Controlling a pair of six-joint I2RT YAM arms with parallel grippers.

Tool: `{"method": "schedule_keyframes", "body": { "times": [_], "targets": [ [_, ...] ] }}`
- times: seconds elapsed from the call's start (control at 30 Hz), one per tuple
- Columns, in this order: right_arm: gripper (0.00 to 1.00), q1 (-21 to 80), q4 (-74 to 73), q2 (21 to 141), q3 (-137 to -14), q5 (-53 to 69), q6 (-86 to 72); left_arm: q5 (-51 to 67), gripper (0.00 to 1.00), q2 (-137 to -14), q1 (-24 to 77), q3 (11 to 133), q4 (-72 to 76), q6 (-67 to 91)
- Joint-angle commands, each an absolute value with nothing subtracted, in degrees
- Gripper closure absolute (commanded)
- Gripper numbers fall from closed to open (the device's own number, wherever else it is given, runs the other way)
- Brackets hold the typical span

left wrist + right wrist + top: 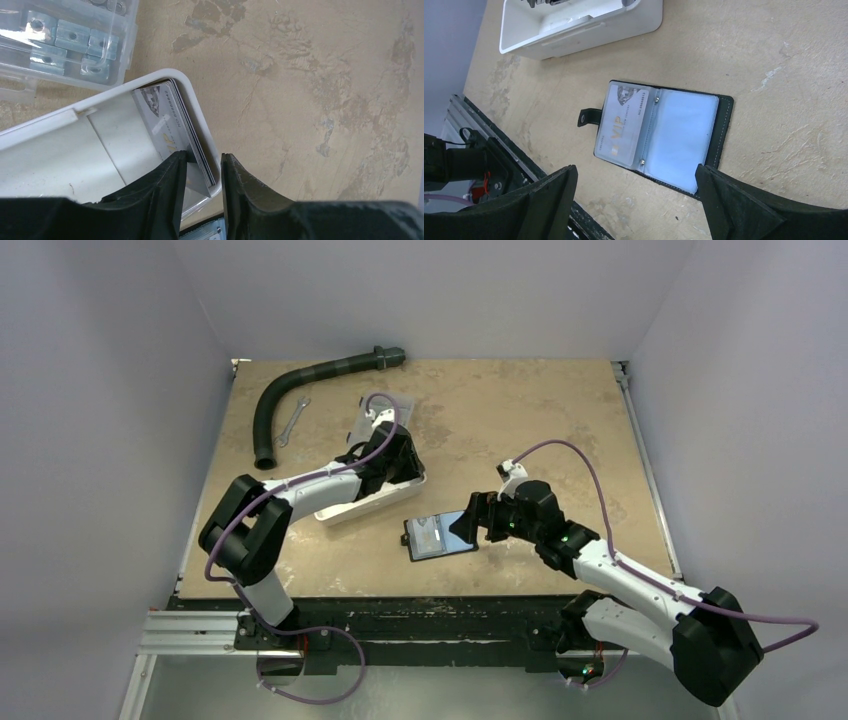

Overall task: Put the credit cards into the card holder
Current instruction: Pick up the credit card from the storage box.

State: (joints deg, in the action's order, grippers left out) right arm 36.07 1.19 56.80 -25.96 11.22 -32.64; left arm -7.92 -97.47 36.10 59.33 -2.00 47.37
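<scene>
The card holder [440, 536] lies open on the table, black outside with pale blue sleeves; in the right wrist view [684, 135] a silvery VIP card [621, 130] sits in its left sleeve. A stack of silvery credit cards [167, 117] stands on edge against the end wall of the white tray [150, 80]. My left gripper [204, 156] is down at that tray end [393, 458], jaws a narrow gap apart, one finger on the card face inside, the other outside the wall. My right gripper [636, 168] hovers wide open over the holder's right end. No orange-yellow card shows.
A clear compartment box [60, 40] with metal parts sits just behind the tray [350, 508]. A black corrugated hose [290, 390] and a small wrench [292, 422] lie at the back left. The table's front edge and metal rail [484, 150] are close to the holder.
</scene>
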Motion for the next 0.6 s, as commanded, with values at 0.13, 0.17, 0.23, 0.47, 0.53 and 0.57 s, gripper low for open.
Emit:
{"method": "schedule_keyframes", "body": {
  "times": [0.13, 0.17, 0.23, 0.47, 0.53, 0.57],
  "targets": [
    [0.01, 35.8, 2.7, 56.7, -26.1, 11.0, -33.4, -8.2, 0.80, -95.2, 35.9, 58.8, 0.8, 46.8],
    [0.01, 35.8, 2.8, 56.7, -26.1, 11.0, -33.4, -8.2, 0.82, -95.1, 35.9, 58.8, 0.7, 46.8],
    [0.01, 35.8, 2.7, 56.8, -26.1, 11.0, -33.4, -8.5, 0.86, -94.8, 35.9, 58.9, 0.1, 46.9],
    [0.01, 35.8, 3.0, 57.3, -26.2, 11.2, -33.4, -9.3, 0.95, -92.4, 35.9, 58.8, -2.9, 47.0],
    [0.01, 35.9, 3.1, 57.5, -26.3, 11.2, -33.4, -9.5, 1.00, -91.4, 35.9, 58.6, -3.5, 46.9],
    [0.01, 35.9, 3.2, 57.6, -26.4, 11.2, -33.4, -9.6, 1.00, -90.8, 35.9, 58.5, -3.8, 46.8]
  ]
}}
